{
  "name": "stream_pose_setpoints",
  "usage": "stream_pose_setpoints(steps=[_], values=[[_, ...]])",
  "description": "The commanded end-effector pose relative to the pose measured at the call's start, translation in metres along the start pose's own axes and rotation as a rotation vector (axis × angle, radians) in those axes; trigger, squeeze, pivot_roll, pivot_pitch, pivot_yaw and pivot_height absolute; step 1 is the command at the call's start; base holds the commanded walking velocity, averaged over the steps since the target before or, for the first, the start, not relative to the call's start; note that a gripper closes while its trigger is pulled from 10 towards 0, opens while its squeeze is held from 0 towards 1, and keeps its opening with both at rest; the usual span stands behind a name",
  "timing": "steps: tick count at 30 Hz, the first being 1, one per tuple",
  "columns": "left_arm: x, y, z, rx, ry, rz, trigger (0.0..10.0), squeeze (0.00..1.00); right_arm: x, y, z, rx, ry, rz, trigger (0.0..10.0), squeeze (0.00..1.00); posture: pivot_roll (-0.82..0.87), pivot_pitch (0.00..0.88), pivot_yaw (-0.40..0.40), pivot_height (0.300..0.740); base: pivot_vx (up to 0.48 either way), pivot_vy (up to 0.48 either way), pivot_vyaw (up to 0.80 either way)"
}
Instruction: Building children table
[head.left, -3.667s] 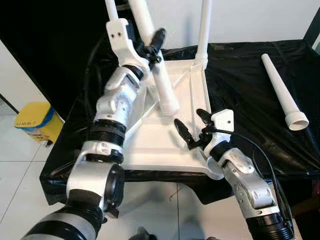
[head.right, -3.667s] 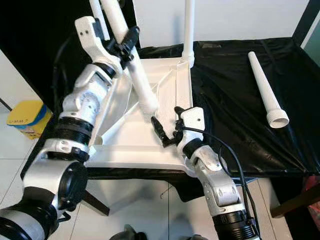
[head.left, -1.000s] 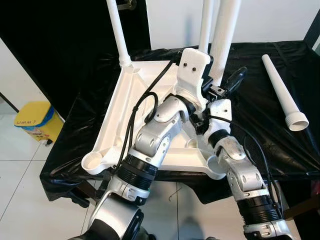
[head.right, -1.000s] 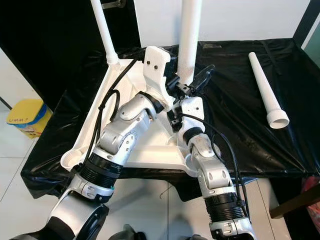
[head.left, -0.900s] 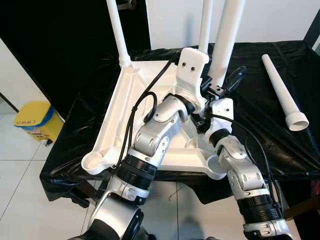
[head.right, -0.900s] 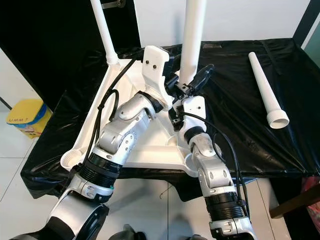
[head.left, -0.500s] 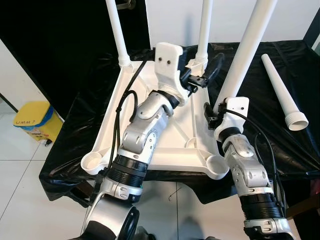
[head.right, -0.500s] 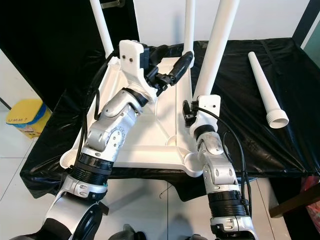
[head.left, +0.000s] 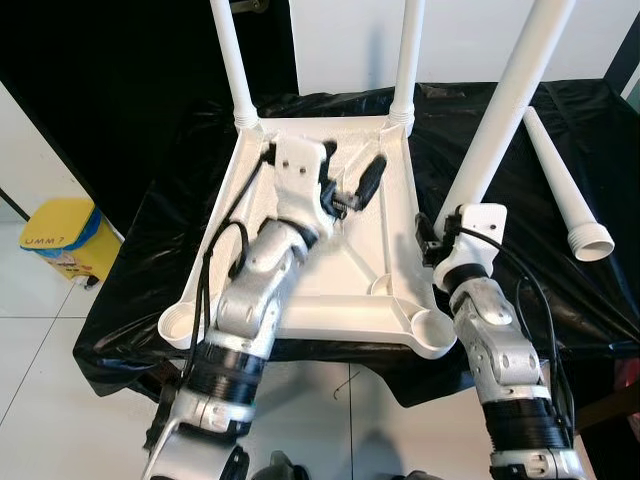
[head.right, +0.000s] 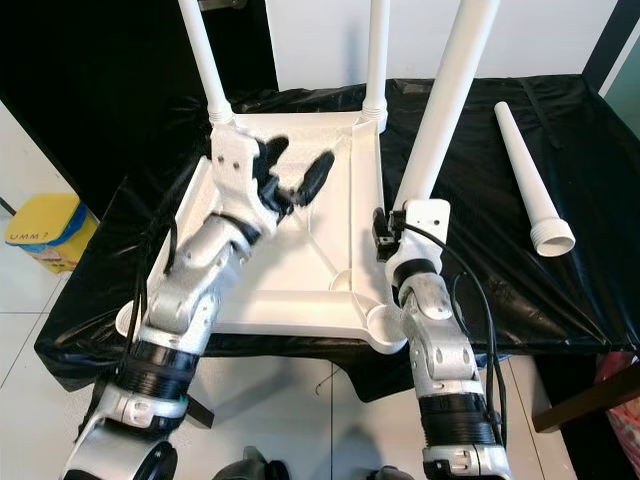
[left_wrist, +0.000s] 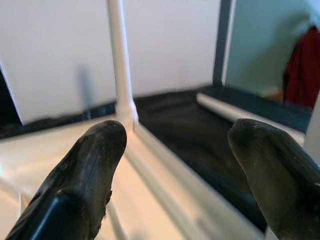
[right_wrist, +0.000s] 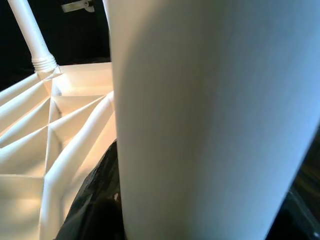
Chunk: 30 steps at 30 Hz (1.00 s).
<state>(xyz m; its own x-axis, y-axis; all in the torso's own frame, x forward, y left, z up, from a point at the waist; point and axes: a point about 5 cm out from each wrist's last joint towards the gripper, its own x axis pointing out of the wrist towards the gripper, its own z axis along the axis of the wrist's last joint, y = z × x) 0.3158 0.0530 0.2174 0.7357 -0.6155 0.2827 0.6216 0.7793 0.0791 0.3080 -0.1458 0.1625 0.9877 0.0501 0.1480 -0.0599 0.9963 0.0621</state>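
Left eye view: the white tabletop (head.left: 330, 270) lies upside down on the black-covered counter (head.left: 520, 290), its ribbed underside up, reaching from the counter's near edge toward the far edge. Two legs already stand in its far corners: the far-left leg (head.left: 228, 60) and the far-right leg (head.left: 408, 60). The two near corner sockets are open, so I judge the job about half done. A third leg (head.left: 500, 110) leans steeply over the tabletop's right edge, gripped low down by the right tool (head.left: 440, 225); it is not seated yet. The fourth leg (head.left: 562, 185) lies loose toward the counter's right edge, well apart from the tabletop. The left tool (head.left: 355, 185) hovers over the middle of the tabletop, fingers spread and holding nothing.

Right eye view: the same layout; the near-right socket (head.right: 385, 325) sits just below the right arm and looks like the likely home for the held leg.

Left wrist view: two black fingertips (left_wrist: 80, 175) stand wide apart with nothing between them; beyond are the tabletop's rim and the far-right leg.

Right wrist view: the held leg's shaft crosses close to the lens, a black finger (right_wrist: 100, 205) pressed against it, the tabletop ribs behind.
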Motion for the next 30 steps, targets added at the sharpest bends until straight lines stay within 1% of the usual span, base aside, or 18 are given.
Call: stream_pose_setpoints(steps=[1,4,5,7,9,10,11,13,16,19,20,22,24,26,29,30], values=[[-0.004,-0.002,-0.001,0.05,0.003,-0.022,10.0,0.0,-0.003,0.005,0.005,0.02,-0.035,0.023,10.0,0.0,-0.04,0.052,0.021,0.74,0.0,0.0,0.0],[-0.004,-0.002,-0.001,0.05,0.003,-0.022,10.0,0.0,-0.003,0.005,0.005,0.02,-0.035,0.023,10.0,0.0,-0.04,0.052,0.021,0.74,0.0,0.0,0.0],[-0.01,-0.004,-0.011,0.084,0.043,-0.047,10.0,0.0,-0.005,0.004,0.006,0.021,-0.046,0.027,10.0,0.0,-0.04,0.052,0.019,0.74,0.0,0.0,0.0],[-0.01,-0.004,-0.011,0.084,0.043,-0.047,10.0,0.0,-0.005,0.004,0.006,0.021,-0.046,0.027,10.0,0.0,-0.04,0.052,0.019,0.74,0.0,0.0,0.0],[-0.022,-0.01,-0.033,0.137,0.148,-0.114,10.0,0.0,-0.008,0.002,0.009,0.007,-0.071,0.026,10.0,0.0,-0.04,0.053,0.02,0.74,0.0,0.0,0.0],[-0.026,-0.011,-0.04,0.146,0.182,-0.129,10.0,0.0,-0.009,0.0,0.01,0.004,-0.079,0.024,10.0,0.0,-0.04,0.053,0.02,0.74,0.0,0.0,0.0],[-0.026,-0.011,-0.04,0.146,0.182,-0.129,10.0,0.0,-0.009,0.0,0.01,0.004,-0.079,0.024,10.0,0.0,-0.04,0.053,0.02,0.74,0.0,0.0,0.0],[-0.035,-0.013,-0.051,0.145,0.246,-0.145,10.0,0.0,-0.012,-0.002,0.012,0.003,-0.104,0.017,10.0,0.0,-0.04,0.054,0.019,0.74,0.0,0.0,0.0],[-0.038,-0.014,-0.055,0.14,0.267,-0.15,10.0,0.0,-0.013,-0.003,0.013,0.002,-0.114,0.016,10.0,0.0,-0.04,0.054,0.019,0.74,0.0,0.0,0.0],[-0.048,-0.015,-0.06,0.137,0.296,-0.165,10.0,0.0,-0.018,-0.004,0.015,0.004,-0.128,0.025,10.0,0.0,-0.04,0.056,0.015,0.74,0.0,0.0,0.0],[-0.048,-0.015,-0.06,0.137,0.296,-0.165,10.0,0.0,-0.018,-0.004,0.015,0.004,-0.128,0.025,10.0,0.0,-0.04,0.056,0.015,0.74,0.0,0.0,0.0],[-0.056,-0.017,-0.062,0.134,0.306,-0.19,10.0,0.0,-0.022,-0.004,0.015,0.01,-0.131,0.046,10.0,0.0,-0.04,0.06,0.012,0.74,0.0,0.0,0.0],[-0.056,-0.017,-0.062,0.134,0.306,-0.19,10.0,0.0,-0.022,-0.004,0.015,0.01,-0.131,0.046,10.0,0.0,-0.04,0.06,0.012,0.74,0.0,0.0,0.0],[-0.065,-0.023,-0.066,0.101,0.337,-0.242,10.0,0.0,-0.025,-0.005,0.015,0.009,-0.131,0.055,10.0,0.0,-0.04,0.064,0.013,0.74,0.0,0.0,0.0],[-0.069,-0.025,-0.068,0.113,0.347,-0.271,10.0,0.0,-0.026,-0.006,0.014,0.008,-0.129,0.059,10.0,0.0,-0.04,0.067,0.012,0.74,0.0,0.0,0.0],[-0.073,-0.028,-0.072,0.13,0.372,-0.299,10.0,0.0,-0.026,-0.006,0.014,0.008,-0.129,0.06,10.0,0.0,-0.04,0.069,0.013,0.74,0.0,0.0,0.0]])
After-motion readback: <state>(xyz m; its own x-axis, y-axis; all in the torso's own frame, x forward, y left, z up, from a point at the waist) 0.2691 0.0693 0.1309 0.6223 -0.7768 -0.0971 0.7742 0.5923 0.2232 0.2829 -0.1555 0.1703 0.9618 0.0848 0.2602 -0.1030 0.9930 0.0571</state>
